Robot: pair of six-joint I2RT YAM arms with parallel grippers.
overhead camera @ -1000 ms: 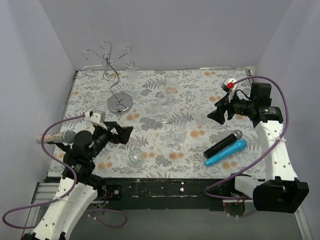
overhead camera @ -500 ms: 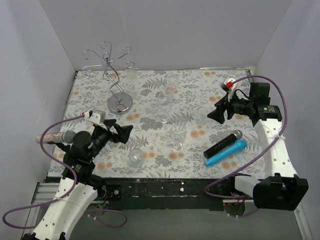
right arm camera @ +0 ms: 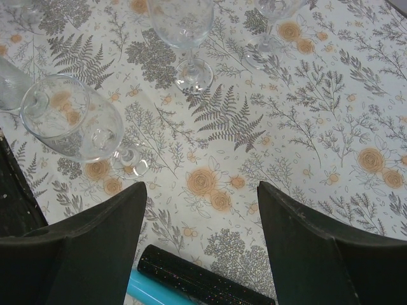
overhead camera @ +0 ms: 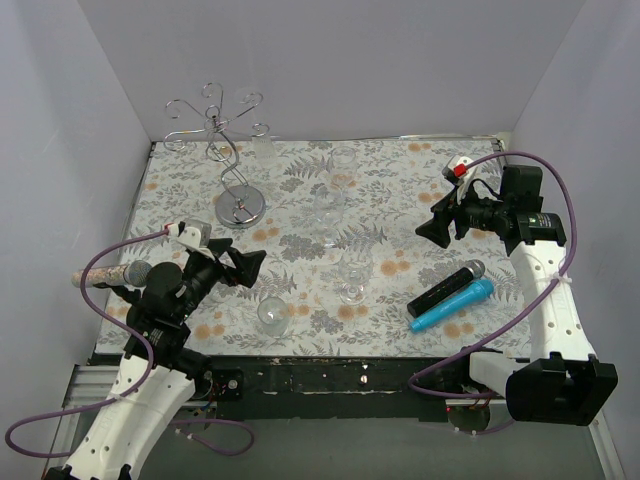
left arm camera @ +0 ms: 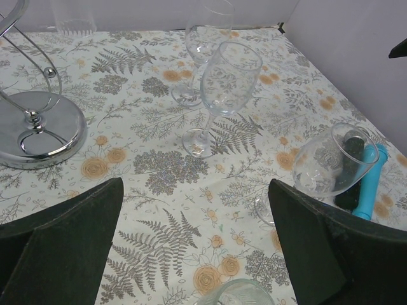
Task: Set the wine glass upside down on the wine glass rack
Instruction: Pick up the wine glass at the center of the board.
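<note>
- Not begun, by my reading: the rack [overhead camera: 215,125] stands at the table's [overhead camera: 400,180] far left, and no glass hangs from its arms.
- The left gripper [overhead camera: 243,268] is spread wide and empty near the front. The right gripper [overhead camera: 430,225] also gapes empty, at the right.
- Still to do: grasp a glass, invert it, hook it on.
- Count: three wine glasses [left arm camera: 222,76] mid-table, two tumblers [overhead camera: 272,315], three microphones [overhead camera: 445,288], one rack.
</note>
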